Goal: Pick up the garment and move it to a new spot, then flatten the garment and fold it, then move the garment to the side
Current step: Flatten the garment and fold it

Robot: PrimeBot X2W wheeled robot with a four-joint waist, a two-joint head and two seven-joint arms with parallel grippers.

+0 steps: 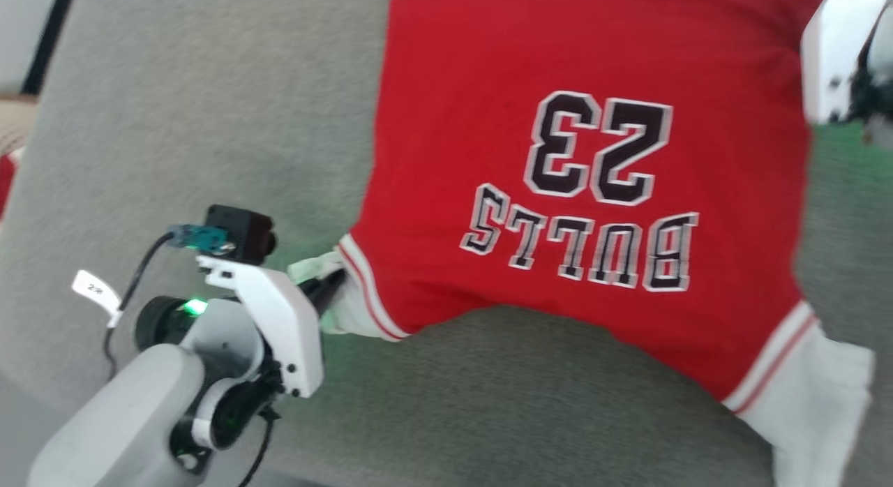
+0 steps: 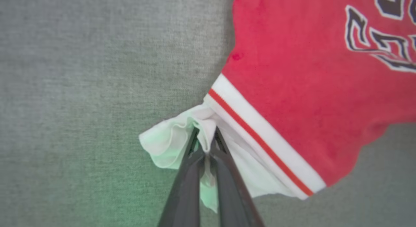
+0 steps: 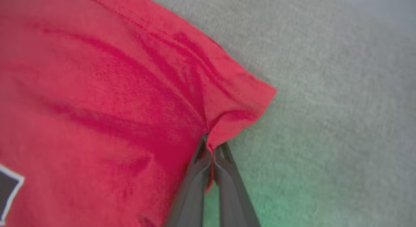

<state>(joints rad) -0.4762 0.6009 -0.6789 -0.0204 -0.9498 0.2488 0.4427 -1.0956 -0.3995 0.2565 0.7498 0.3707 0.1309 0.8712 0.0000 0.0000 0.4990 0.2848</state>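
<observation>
On the grey surface [image 1: 174, 124], the shirt [image 1: 593, 211] lay spread chest-up across the centre and the 3 o'clock side of the head view, its red body reaching up to the 12 o'clock edge. The black, white-outlined "23" [image 1: 600, 148] and "BULLS" [image 1: 579, 246] read upside down from the head, the word lying toward 6 o'clock of the number. One white sleeve [image 1: 328, 312] stuck out at the 8 o'clock corner of the red body, past a red-and-white striped band [image 2: 260, 136]; the other sleeve [image 1: 816, 396] trailed off toward 5 o'clock, past its own band. The left gripper [image 1: 335, 281] came in from 8 o'clock and had its two dark fingers [image 2: 185, 188] pressed together on a bunched fold of the near sleeve, white cloth showing between them in the left wrist view [image 2: 205, 136]. The right gripper [image 3: 211, 140] was likewise closed tight, pinching a puckered red corner of the shirt, with creases running away from the pinch toward 11 o'clock in its wrist view. A white housing [image 1: 834, 61] of the right arm sat at 2 o'clock in the head view, at the shirt's edge. Green light tinted the surface beside both pinches. A black camera [image 1: 241, 232] rode on the left wrist, and a small white tag [image 1: 94, 288] hung from its cable toward 9 o'clock.
</observation>
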